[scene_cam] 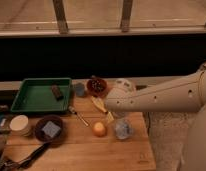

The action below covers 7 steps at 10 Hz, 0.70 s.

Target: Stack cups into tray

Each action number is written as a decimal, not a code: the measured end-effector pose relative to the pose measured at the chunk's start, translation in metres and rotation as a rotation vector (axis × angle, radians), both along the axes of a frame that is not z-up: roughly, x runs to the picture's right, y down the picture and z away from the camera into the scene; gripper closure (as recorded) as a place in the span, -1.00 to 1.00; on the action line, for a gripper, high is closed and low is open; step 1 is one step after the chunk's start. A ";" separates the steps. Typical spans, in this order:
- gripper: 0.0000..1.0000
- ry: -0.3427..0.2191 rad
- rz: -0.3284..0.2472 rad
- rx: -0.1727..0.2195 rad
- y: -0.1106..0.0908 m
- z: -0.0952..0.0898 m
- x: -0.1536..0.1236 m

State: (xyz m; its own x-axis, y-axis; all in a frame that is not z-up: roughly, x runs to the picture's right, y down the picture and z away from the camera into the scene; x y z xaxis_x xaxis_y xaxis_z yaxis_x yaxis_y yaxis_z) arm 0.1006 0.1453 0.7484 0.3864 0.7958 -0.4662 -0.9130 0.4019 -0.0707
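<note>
The green tray [26, 102] lies at the table's back left, with a small dark object [57, 91] inside it. A blue-grey cup [79, 90] stands just right of the tray. A wider cream-white cup [19, 124] stands at the left, in front of the tray. A clear bluish cup [123, 129] is right of centre. My white arm reaches in from the right. Its gripper [112, 116] hangs well above the table, between a yellow item [99, 104] and the clear cup, open and holding nothing. My wrist hides most of it.
A dark red bowl of dark fruit [97, 86] stands at the back. A dark brown bowl with a blue-grey block [50, 130] is front left. An orange [99, 129], a spoon [78, 116] and a dark utensil [26, 157] lie on the wooden top.
</note>
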 end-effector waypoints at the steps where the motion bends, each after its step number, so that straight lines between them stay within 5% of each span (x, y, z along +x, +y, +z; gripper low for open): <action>1: -0.60 0.000 0.000 0.000 0.000 0.000 0.000; 5: -0.60 -0.001 0.002 0.005 -0.001 -0.001 0.001; 7: -0.60 0.001 0.015 0.052 -0.015 -0.005 0.001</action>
